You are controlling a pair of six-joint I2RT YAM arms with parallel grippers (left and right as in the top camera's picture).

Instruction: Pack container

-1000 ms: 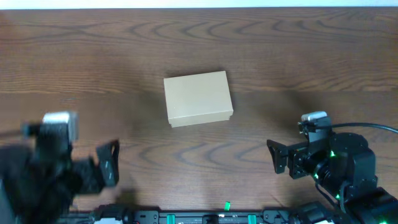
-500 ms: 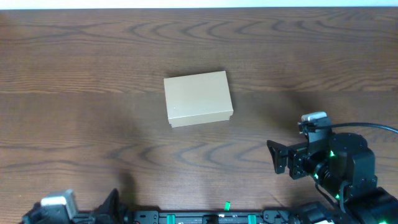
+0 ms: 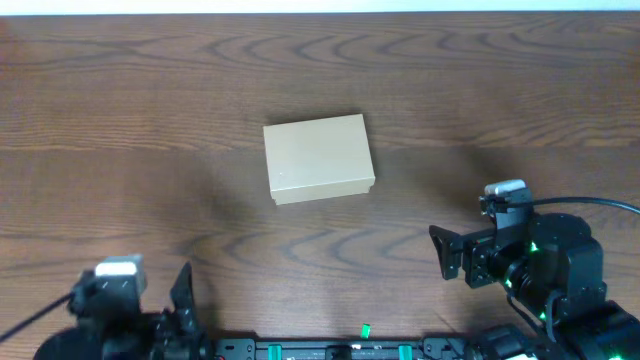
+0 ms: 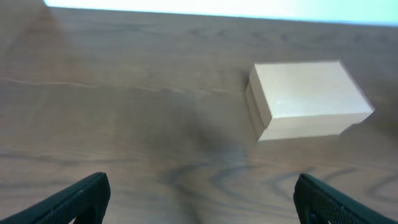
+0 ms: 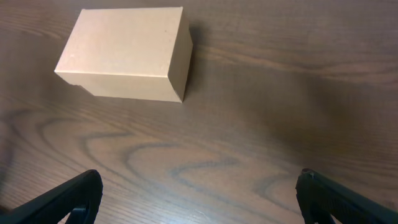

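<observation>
1. box (image 3: 319, 158) — plain tan cardboard, unmarked, lying flat near the middle of the desk (image 3: 120, 100). Its lid (image 5: 118, 40) is down. Nothing touches it, and nothing to go inside it shows in any view.

2. left pincer (image 4: 200, 198) — released, jaws spread wide, nothing between them. It is moving high above the near left edge of the desk, well apart from the box. From its own camera the box lies ahead and off to the right.

3. right pincer (image 5: 199, 194) — released as well, jaws wide and empty. It is at the near right side, also well apart from the box. From its own camera the box lies ahead and to the left.

4. step in hand: by my reading neither arm is at work on the box, and only the right one waits at the near edge. With the lid down and no loose goods in sight, I cannot tell whether packing is yet to start or already finished.

5. next move, if packing is to come: one pincer must reach to the box and get under the lid's free edge to lift it. The other likely needs to steady the body, since a light box may slide on the smooth wood.
</observation>
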